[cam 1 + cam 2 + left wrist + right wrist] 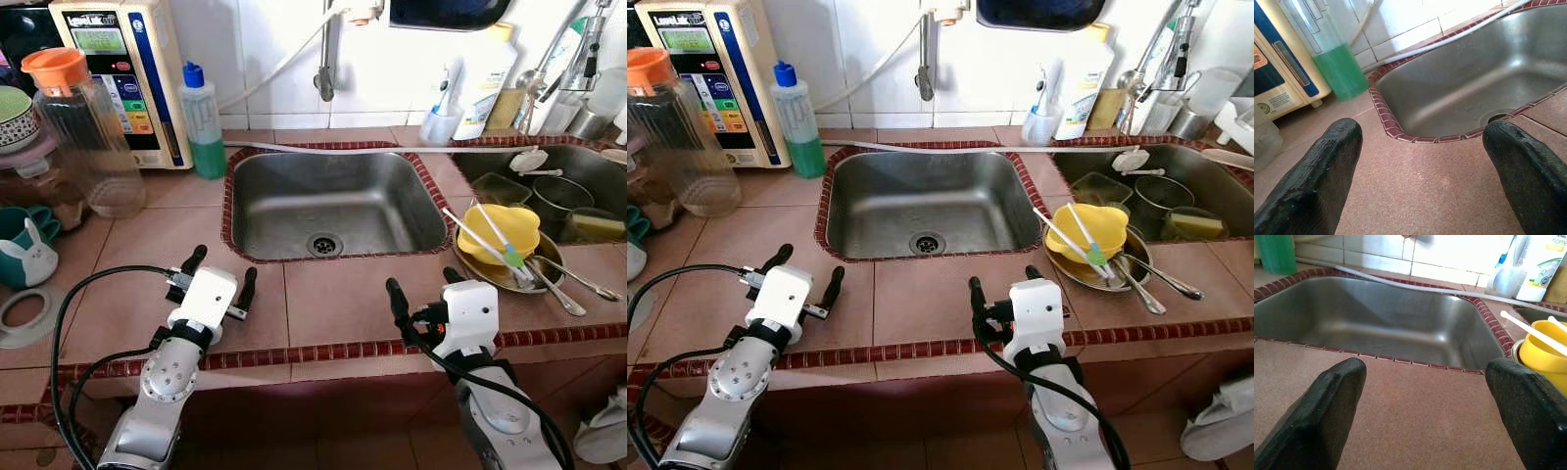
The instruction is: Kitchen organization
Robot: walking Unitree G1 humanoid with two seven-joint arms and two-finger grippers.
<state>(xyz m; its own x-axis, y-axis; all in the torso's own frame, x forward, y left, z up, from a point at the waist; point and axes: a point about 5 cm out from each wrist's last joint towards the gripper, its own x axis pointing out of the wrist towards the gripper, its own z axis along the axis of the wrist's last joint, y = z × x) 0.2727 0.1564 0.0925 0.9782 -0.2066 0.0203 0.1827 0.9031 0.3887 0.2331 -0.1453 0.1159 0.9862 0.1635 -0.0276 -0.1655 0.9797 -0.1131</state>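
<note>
1. Left eye view: the left gripper and the right gripper hover over the tiled counter in front of the empty sink, both spread wide and holding nothing. The likeliest thing to tidy is the yellow bowl, which sits on a metal plate just right of the sink, with white utensils lying across it and spoons beside it.

2. Right eye view: the bowl looks like thin plastic, so I judge it light and fairly stiff, but slick if wet. The loose utensils would slide or tip out when it is lifted, so they are better taken out first. The green soap bottle stands against the wall, left of the sink.

3. Left wrist view: the fingers stand well apart with bare counter between them, and the sink lies ahead.

4. Right wrist view: the fingers are also wide apart and empty. The bowl's rim is near one fingertip. That rim is the best place to pinch, on a side free of utensils.
</note>
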